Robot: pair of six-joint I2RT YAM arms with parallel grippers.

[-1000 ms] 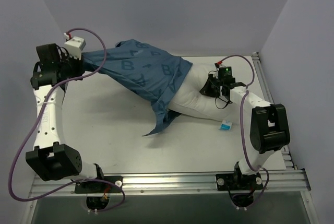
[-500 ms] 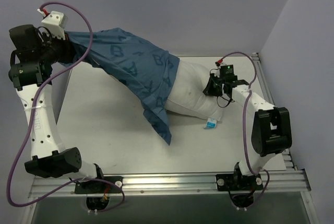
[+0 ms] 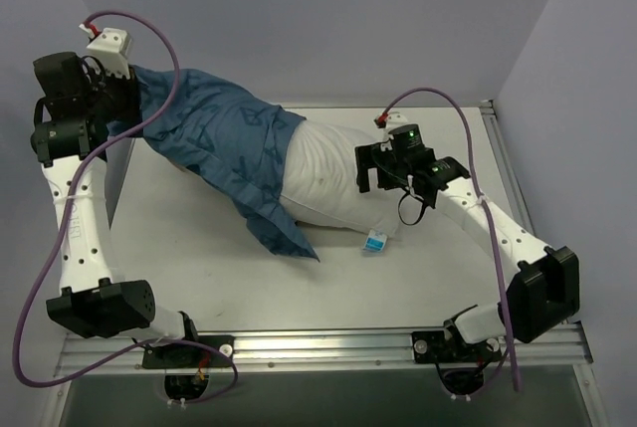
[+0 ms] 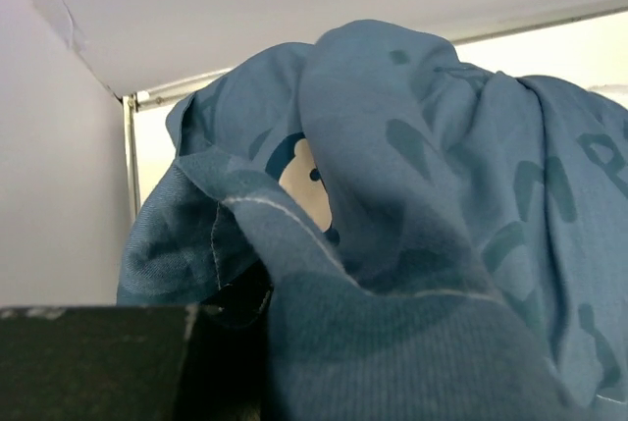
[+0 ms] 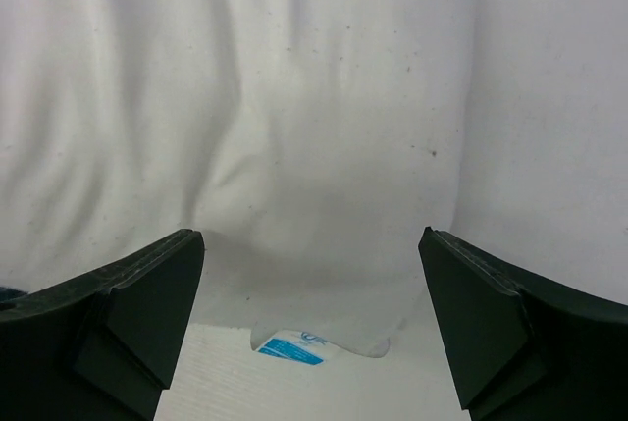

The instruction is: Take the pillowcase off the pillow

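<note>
Pillowcase point(image 3: 224, 148) bunched toward ten o'clock, left claw point(image 3: 127, 113) pinching its raised end, right claw point(image 3: 370, 170) spread wide at three o'clock end of pillow point(image 3: 323, 173)

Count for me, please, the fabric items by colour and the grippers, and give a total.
Blue fabric: 1, pillowcase
White fabric: 1, pillow
Grippers: 2, left gripper, right gripper
Total: 4
</note>
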